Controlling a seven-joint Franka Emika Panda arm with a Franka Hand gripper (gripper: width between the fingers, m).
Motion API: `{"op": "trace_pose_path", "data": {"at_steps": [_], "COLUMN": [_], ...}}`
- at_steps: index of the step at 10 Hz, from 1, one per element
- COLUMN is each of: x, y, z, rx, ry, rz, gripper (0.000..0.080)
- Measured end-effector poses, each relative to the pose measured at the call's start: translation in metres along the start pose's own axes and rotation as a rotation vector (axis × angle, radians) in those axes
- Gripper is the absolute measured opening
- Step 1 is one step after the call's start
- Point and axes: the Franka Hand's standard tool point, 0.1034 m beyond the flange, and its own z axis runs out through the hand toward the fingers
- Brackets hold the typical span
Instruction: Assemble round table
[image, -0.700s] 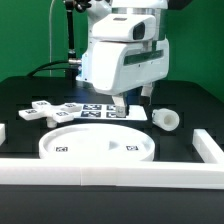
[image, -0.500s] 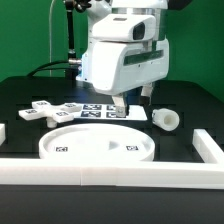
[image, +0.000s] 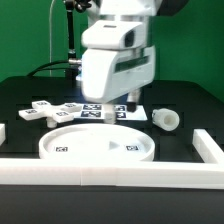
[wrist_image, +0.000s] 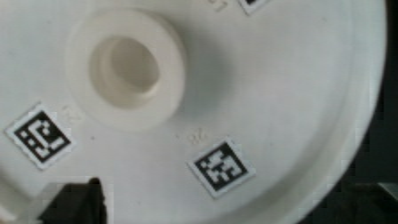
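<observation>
The large round rimmed disc (image: 95, 146) lies flat at the front of the table with at least three tags on it. It fills the wrist view (wrist_image: 267, 90), where its raised centre hub with a hole (wrist_image: 128, 70) shows. The cross-shaped piece (image: 45, 111) lies at the exterior view's left. The short thick cylinder (image: 165, 119) lies on its side at the right. My gripper (image: 120, 104) hangs just behind the disc's far rim, above the table, empty and open. Two dark fingers show in the wrist view.
The marker board (image: 100, 111) lies on the black table behind the disc, partly hidden by my gripper. White border rails run along the front (image: 110, 173), the exterior view's right (image: 208, 146) and its left (image: 3, 132).
My arm has shifted toward the exterior view's left and turned a little. The disc, cross-shaped piece and cylinder have not moved.
</observation>
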Motion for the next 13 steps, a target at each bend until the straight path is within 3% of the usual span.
{"op": "trace_pose_path", "data": {"at_steps": [2,3,7,10,12,13], "x": [-0.013,-0.019,-0.026,-0.019,-0.012,-0.012], "y": [0.019,0.021,0.019,0.013,0.012,0.011], "z": [0.010,0.013,0.026,0.034,0.035,0.036], "rx": [-0.001,0.003,0.020,0.037,0.034,0.036], "ry": [0.001,-0.001,-0.006,-0.011,-0.006,-0.006], "rz": [-0.034,-0.024,-0.053,-0.080,-0.094,-0.094], "gripper": [0.0649,0.0649,0.0649,0.0649,0.0649,0.0602]}}
